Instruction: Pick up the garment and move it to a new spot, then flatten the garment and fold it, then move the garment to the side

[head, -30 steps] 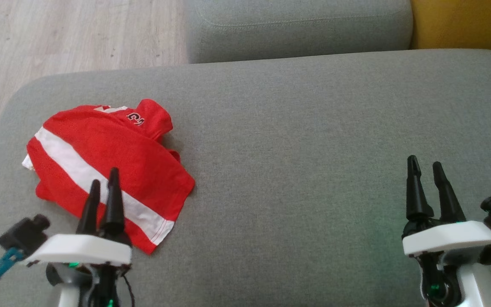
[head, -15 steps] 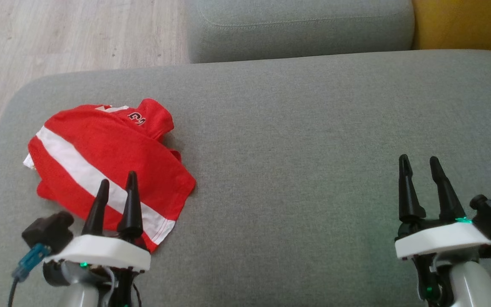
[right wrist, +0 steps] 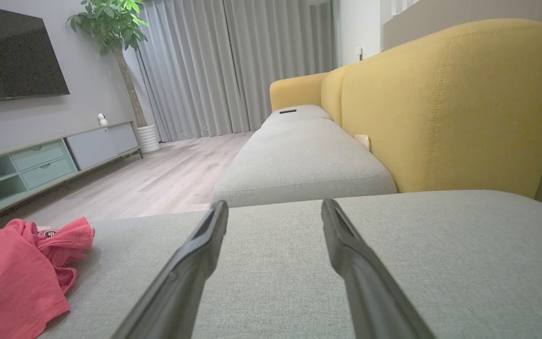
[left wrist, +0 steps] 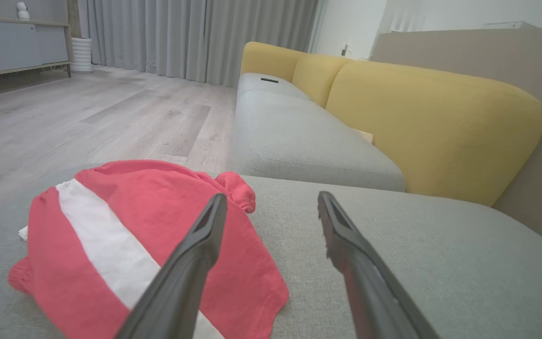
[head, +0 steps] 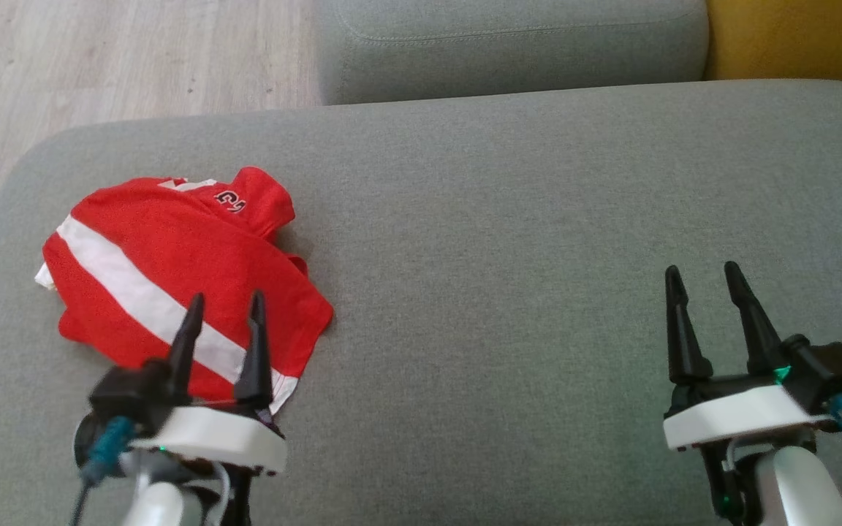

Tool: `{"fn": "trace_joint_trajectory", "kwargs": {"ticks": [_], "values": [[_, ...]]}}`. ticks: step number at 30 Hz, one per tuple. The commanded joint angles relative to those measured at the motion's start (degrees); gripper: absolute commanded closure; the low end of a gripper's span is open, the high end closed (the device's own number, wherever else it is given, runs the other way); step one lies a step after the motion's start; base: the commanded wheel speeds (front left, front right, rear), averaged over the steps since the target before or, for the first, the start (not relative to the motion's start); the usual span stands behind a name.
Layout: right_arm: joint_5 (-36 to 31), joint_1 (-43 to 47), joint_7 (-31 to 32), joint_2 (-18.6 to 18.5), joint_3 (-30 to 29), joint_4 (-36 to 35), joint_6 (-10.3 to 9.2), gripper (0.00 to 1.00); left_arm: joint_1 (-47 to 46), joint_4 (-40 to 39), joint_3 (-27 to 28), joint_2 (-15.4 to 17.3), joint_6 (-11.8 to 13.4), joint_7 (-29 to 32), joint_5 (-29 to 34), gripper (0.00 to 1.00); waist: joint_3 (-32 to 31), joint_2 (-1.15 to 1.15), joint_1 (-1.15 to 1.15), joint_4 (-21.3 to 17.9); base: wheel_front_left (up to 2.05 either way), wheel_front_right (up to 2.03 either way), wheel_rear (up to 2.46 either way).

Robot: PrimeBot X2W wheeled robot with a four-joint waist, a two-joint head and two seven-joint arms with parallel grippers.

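Nearest me, my left gripper [head: 226,294] hangs over the left end of the grey seat cushion [head: 509,219]. Its jaws are wide with nothing between them. In the head view its fingertips lie across the near edge of the red shirt [head: 194,241]. I can't tell whether they touch the cloth. In the left wrist view one finger crosses the shirt [left wrist: 158,212] and the other crosses bare cushion. My right gripper [head: 702,267] is well apart, over bare cushion on the right, and its jaws are also wide and empty. The shirt, with a white stripe, lies in a loose rumpled heap at the cushion's left end, with dark lettering on its far edge. Beyond it are a second grey cushion [head: 509,44], a yellow backrest [head: 794,36] at far right and a pale wood floor [head: 99,58] at far left.
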Motion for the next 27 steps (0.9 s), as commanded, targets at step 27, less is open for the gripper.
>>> {"fn": "trace_joint_trajectory", "kwargs": {"ticks": [27], "values": [[-0.51,-1.1,-5.3,-0.5,3.24,-0.55,-0.05,0.0,-0.57,-2.37,3.01,-2.37,-4.8,-5.28,10.49,0.0,-0.59,0.0,0.0,-0.06,0.0,0.0,0.0]]}}
